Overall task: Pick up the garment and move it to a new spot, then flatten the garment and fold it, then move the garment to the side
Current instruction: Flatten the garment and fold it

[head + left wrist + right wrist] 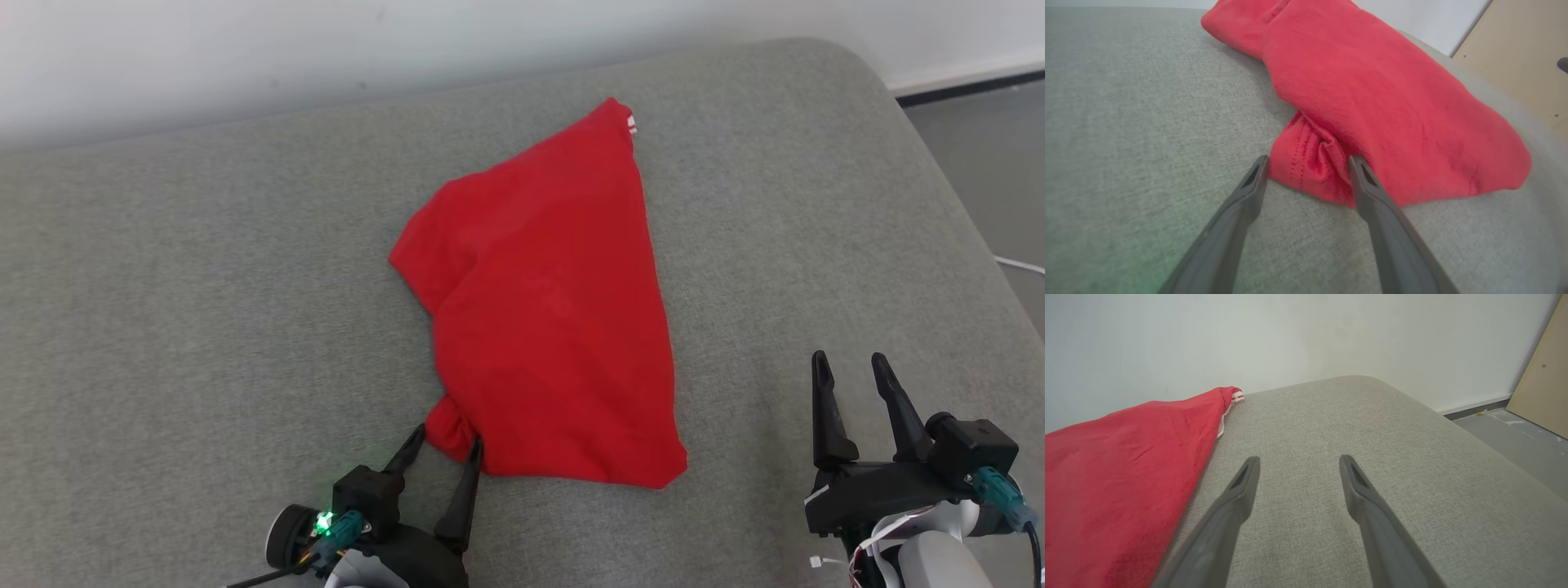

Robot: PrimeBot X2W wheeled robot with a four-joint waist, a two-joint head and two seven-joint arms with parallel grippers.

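Grey cushion (204,286) w/ white wall (245,49) behind; floor (980,155) at far right. Red garment (547,310) lies mid-cushion, roughly triangular: far tip w/ white tag (631,124) points to the wall, wide edge nearest robot. L gripper (448,437) sits low at garment's near-left corner, fingers apart, bunched corner between the tips, not clamped. R gripper (849,358) is over bare cushion, well right of garment, fingers apart, holding nothing. Tan board (1543,375) at right edge of right wrist view.
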